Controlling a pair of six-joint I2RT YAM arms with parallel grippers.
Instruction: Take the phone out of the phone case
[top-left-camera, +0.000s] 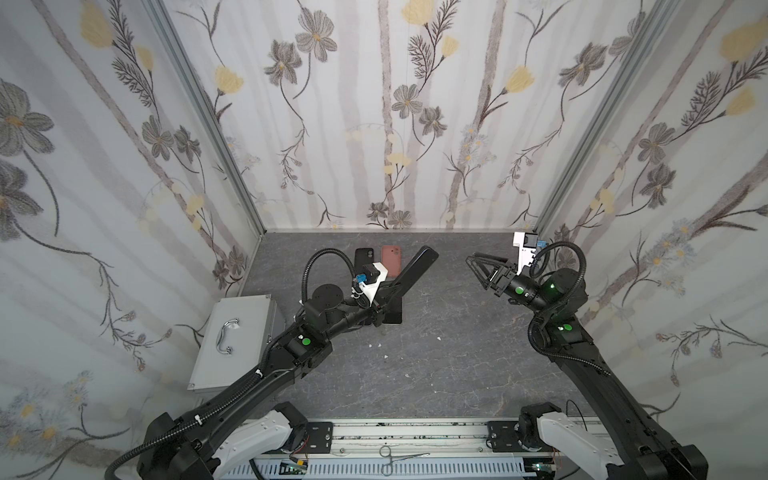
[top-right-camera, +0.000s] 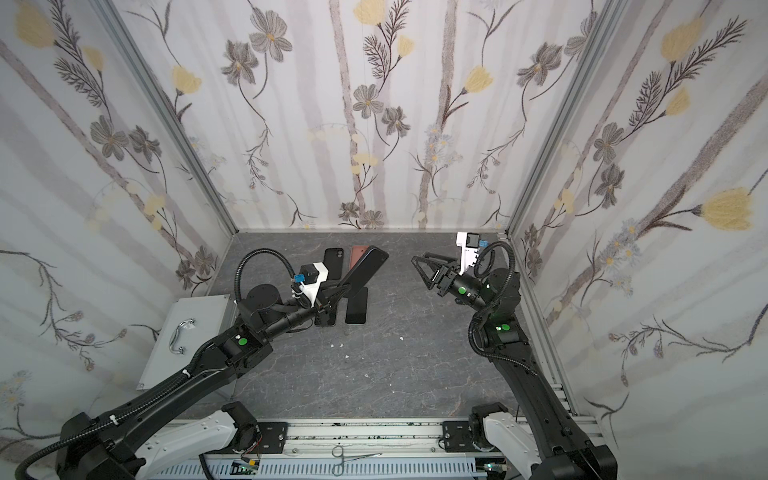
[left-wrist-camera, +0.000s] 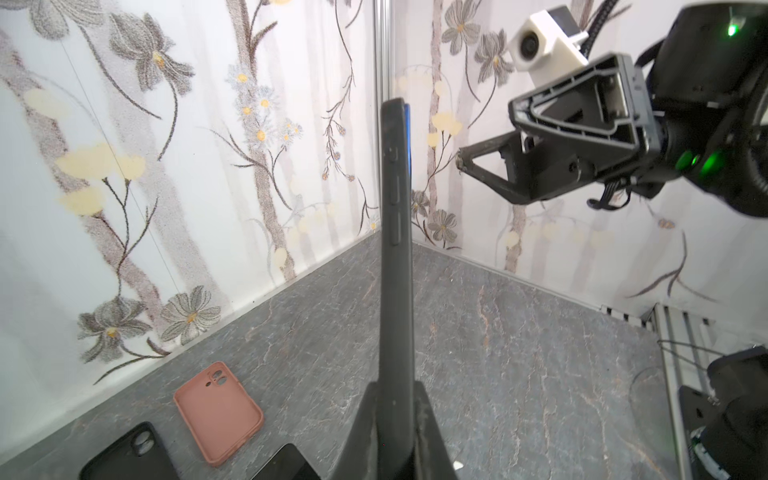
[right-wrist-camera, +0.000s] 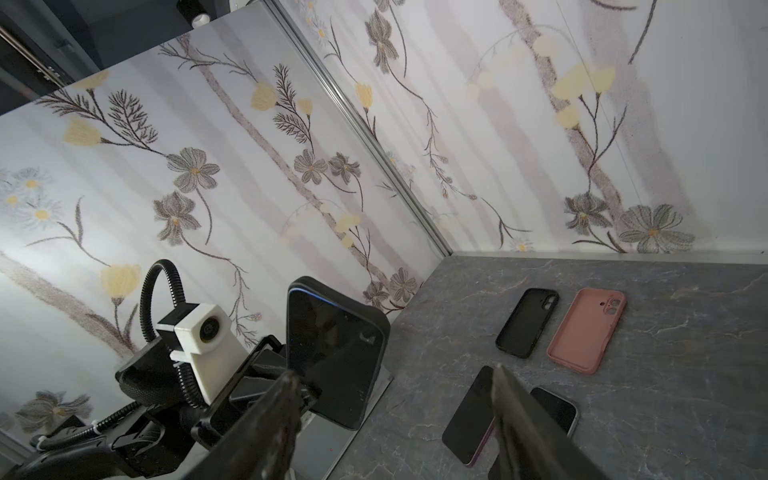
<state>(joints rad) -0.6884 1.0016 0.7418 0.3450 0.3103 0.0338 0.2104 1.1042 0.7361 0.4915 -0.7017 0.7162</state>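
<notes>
A phone in a black phone case (top-left-camera: 415, 266) (top-right-camera: 365, 270) is held up off the table, slanting toward the back. My left gripper (top-left-camera: 384, 299) (top-right-camera: 332, 296) (left-wrist-camera: 395, 390) is shut on its lower end. The left wrist view shows the cased phone (left-wrist-camera: 397, 249) edge-on, with a thin blue rim at its top. In the right wrist view its dark screen (right-wrist-camera: 332, 353) faces my right gripper, and the case's top edge stands slightly off the blue rim. My right gripper (top-left-camera: 476, 272) (top-right-camera: 420, 272) (left-wrist-camera: 486, 135) (right-wrist-camera: 392, 372) is open, empty, and apart from the phone to its right.
An empty pink case (top-left-camera: 391, 259) (right-wrist-camera: 586, 330) and an empty black case (top-left-camera: 362, 257) (right-wrist-camera: 527, 322) lie at the back of the table. Two bare phones (right-wrist-camera: 471, 415) (right-wrist-camera: 557, 411) lie flat beneath the held one. A silver box with a handle (top-left-camera: 232, 340) sits left. Forceps (top-left-camera: 399, 457) rest on the front rail.
</notes>
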